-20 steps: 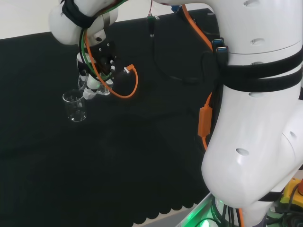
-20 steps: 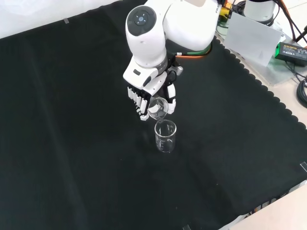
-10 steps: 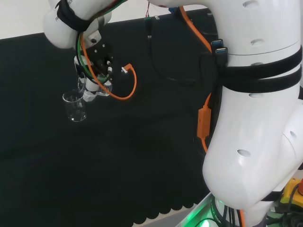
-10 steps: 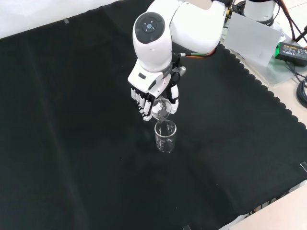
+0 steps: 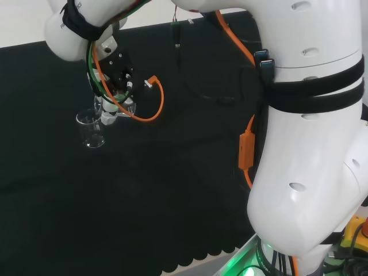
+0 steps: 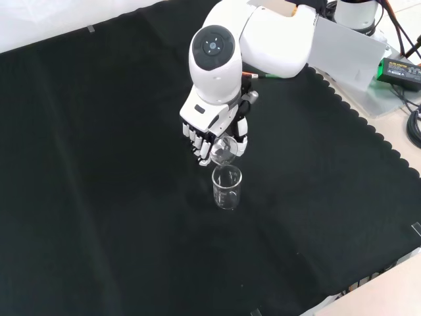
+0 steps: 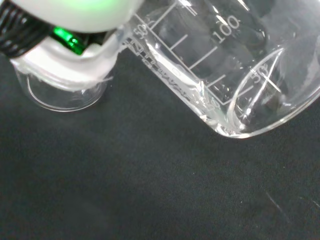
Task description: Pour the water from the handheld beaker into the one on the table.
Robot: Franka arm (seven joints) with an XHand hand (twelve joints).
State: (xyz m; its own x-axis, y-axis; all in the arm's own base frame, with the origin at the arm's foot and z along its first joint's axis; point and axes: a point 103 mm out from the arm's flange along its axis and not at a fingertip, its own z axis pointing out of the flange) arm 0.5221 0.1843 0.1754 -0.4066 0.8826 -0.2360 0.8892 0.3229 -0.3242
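While a clear beaker (image 6: pixel 227 187) stands upright on the black cloth of the worktop (image 6: pixel 99 164), the black and white hand (image 6: pixel 212 131) hangs just above it in the front view, its fingers (image 6: pixel 197 139) curled around a second clear beaker (image 6: pixel 222 151). This held beaker is tipped steeply over, its open mouth facing down toward the rim of the standing one; the two look very close, but I cannot tell whether they touch. A large white link (image 6: pixel 212 56) of the arm with a round grey cap stands just above the hand in this view. In the head view the standing beaker (image 5: pixel 91 130) is at the left of the cloth, with the hand (image 5: pixel 112 106) just above and to its right, beneath a white link wrapped in orange cable (image 5: pixel 150 103). From the wrist view the held beaker (image 7: pixel 230 70) appears close and large, lying tilted, with white measuring marks along its wall and a little clear water along its lower side near the base. The standing beaker (image 7: pixel 62 92) sits behind a blurred white part of the hand (image 7: pixel 70 65).
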